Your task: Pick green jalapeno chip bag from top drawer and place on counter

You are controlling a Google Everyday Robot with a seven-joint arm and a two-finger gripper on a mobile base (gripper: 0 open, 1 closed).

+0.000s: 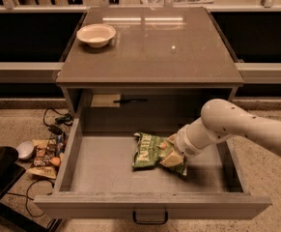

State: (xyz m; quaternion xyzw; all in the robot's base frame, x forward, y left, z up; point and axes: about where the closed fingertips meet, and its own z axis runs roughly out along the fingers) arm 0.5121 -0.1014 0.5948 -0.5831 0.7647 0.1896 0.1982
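Step in hand, as I read it: getting a grip on the green jalapeno chip bag (147, 151) inside the top drawer (106, 166). The tool (172, 152) is down in the drawer, right of centre, on the bag's right end. The wrist blocks the contact point, so I can't tell if the tool is clamped on the bag or just resting on it.

To do it well:
- The bag is flat and crinkly. Pinch a raised fold or an edge, not the flat face, since a squeeze on the flat face will probably slip.
- Check the hold first with a small lift and see that the bag comes along.
- The worktop (178, 57) overhangs above and behind the tool. Draw out toward the drawer front, then go up and over. Going straight back likely clips the worktop edge.
- Let the hanging end of the bag clear the drawer walls before swinging.
- Set it down on bare worktop, up and behind the tool. The bowl (96, 34) sits far up-left of it, so stay off that corner.

Bag relative to tool: right end directly under the tool and touching it, most of the green face reaching out to the tool's left. It lies slightly crumpled on the drawer floor, about mid-depth. The drawer's side wall is near on the tool's right, so there's little room to swing that way.
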